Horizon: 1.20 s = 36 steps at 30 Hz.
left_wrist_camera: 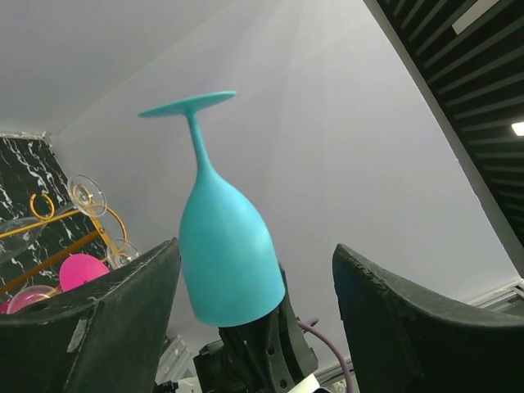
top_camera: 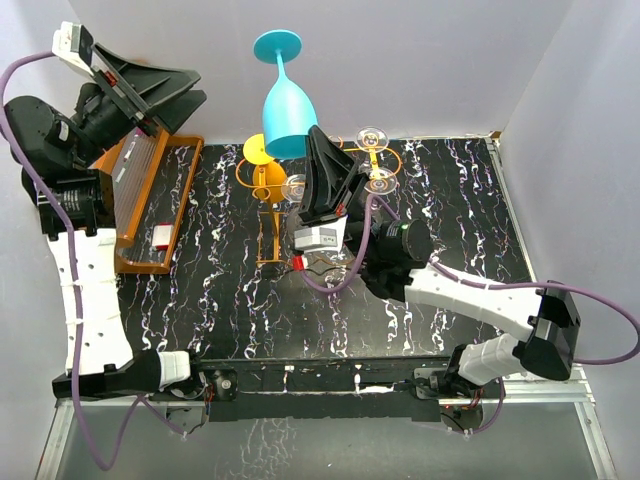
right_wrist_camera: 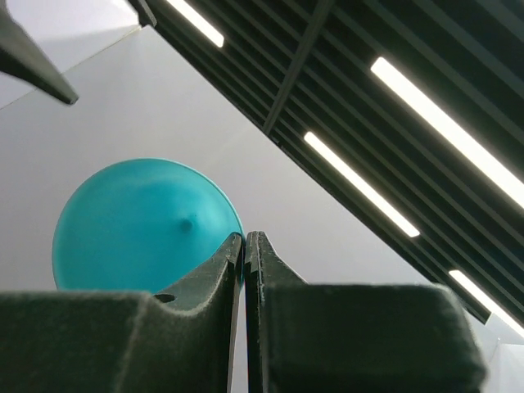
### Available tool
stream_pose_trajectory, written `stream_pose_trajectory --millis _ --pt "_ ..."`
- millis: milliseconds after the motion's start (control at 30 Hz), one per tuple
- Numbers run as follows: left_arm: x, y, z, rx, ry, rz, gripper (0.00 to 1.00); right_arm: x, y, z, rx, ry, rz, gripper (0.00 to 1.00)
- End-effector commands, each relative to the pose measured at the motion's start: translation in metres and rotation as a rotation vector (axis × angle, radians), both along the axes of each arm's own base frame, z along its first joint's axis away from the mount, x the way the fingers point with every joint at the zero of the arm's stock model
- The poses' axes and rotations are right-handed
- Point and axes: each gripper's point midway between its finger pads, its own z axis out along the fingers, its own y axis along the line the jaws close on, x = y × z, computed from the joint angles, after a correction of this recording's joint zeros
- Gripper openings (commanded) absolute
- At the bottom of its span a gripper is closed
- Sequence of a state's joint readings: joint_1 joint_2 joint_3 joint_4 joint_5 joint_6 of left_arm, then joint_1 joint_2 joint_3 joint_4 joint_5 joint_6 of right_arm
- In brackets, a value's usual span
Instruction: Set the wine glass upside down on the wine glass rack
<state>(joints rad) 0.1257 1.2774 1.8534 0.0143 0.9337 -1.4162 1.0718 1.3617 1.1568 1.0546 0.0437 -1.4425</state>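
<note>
The left claw hangs wide open at the far left, holding nothing and well apart from everything else. Below it the brown wooden rack lies along the left edge of the marbled surface and has no part in this task. Further right, the teal wine glass is up in the air, already upside down with its foot on top. The only contact I can see is the right claw, whose two fingers are pressed together on the wall of the bowl at its rim. That thin pinch is the main risk. All the weight of the glass stands above the grip, so a quick tilt or a jolt on the way down could let it pivot or slip out. The gold wire wine glass rack stands just below and behind the glass, and it is crowded. An orange glass is at its left, a pink glass shows in the left wrist view, and clear glasses sit to the right. The teal bowl or the claw could knock one of these over or catch a ring loop. Which slot is free cannot be told from here, because the right arm hides much of the frame.
</note>
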Motion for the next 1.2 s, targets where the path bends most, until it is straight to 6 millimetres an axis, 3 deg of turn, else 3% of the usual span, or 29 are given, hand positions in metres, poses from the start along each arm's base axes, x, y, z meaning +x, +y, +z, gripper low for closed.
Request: stream_pose_trajectory --millis 0,267,333,700,1000,1167 --pt "-0.002 -0.01 -0.007 -0.031 0.072 -0.072 0.71 -0.022 -0.034 0.051 0.179 -0.129 0.001 0.08" --pt "0.021 -0.039 -0.031 -0.003 0.135 -0.157 0.69 -0.009 -0.017 0.043 0.154 -0.106 0.007 0.08" --pt "0.016 -0.045 -0.028 0.006 0.109 -0.18 0.69 -0.008 -0.015 0.042 0.151 -0.103 0.009 0.08" --pt "0.041 -0.06 -0.019 0.003 0.056 -0.246 0.66 -0.007 -0.014 0.035 0.156 -0.091 0.022 0.08" --pt "0.04 -0.073 -0.018 -0.001 0.045 -0.294 0.64 -0.006 0.001 0.028 0.116 -0.089 0.062 0.08" --pt "0.037 -0.079 -0.018 -0.004 0.038 -0.316 0.56 -0.004 0.006 0.025 0.109 -0.086 0.065 0.08"
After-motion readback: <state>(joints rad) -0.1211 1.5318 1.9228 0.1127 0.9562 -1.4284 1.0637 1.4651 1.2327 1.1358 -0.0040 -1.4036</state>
